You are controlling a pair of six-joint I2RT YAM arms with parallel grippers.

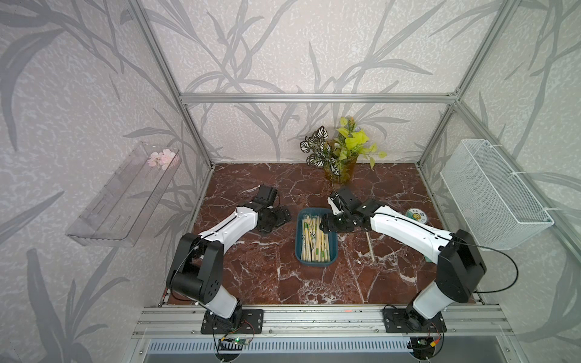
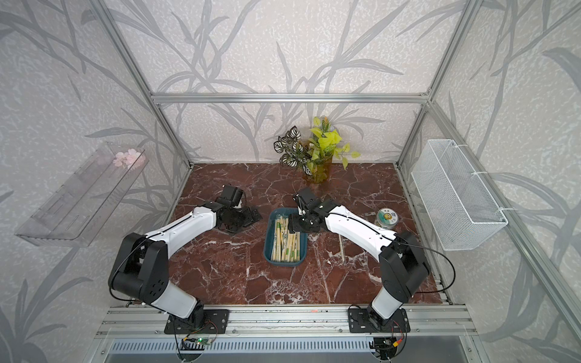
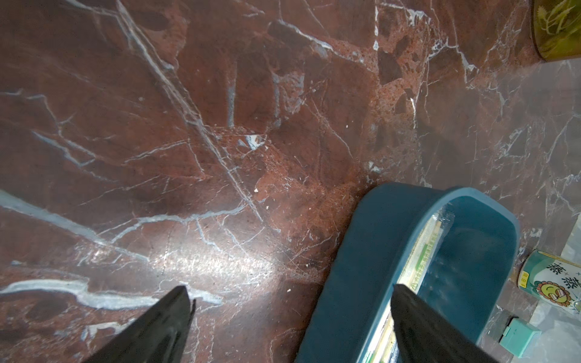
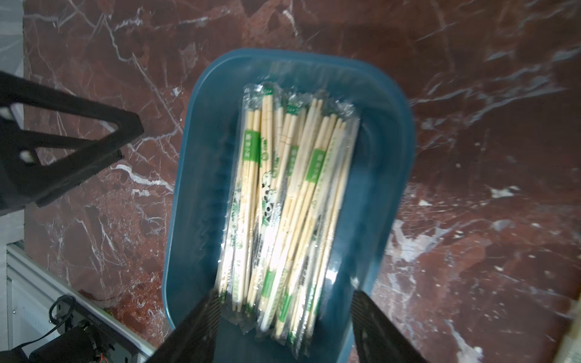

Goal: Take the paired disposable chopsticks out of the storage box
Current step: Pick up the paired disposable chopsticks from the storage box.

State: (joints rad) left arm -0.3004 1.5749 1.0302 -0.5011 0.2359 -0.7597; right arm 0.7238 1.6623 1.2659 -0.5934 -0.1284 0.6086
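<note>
The storage box (image 1: 298, 251) is a teal tray in the middle of the marble table, seen in both top views (image 2: 267, 248). In it lie the paired disposable chopsticks (image 1: 314, 242) in a loose heap, pale sticks in clear wrappers with green marks (image 4: 283, 204). My right gripper (image 4: 284, 295) hangs open just over the far end of the heap (image 1: 324, 224), nothing between its fingers. My left gripper (image 3: 290, 288) is open and empty, low beside the box's far left corner (image 1: 283, 217). One pale stick pair (image 1: 370, 246) lies on the table right of the box.
A green printed can (image 1: 416, 216) stands behind my right forearm. A potted plant (image 1: 341, 154) stands at the back. A white wire basket (image 1: 493, 195) hangs on the right wall, a clear acrylic shelf (image 1: 122, 195) on the left wall.
</note>
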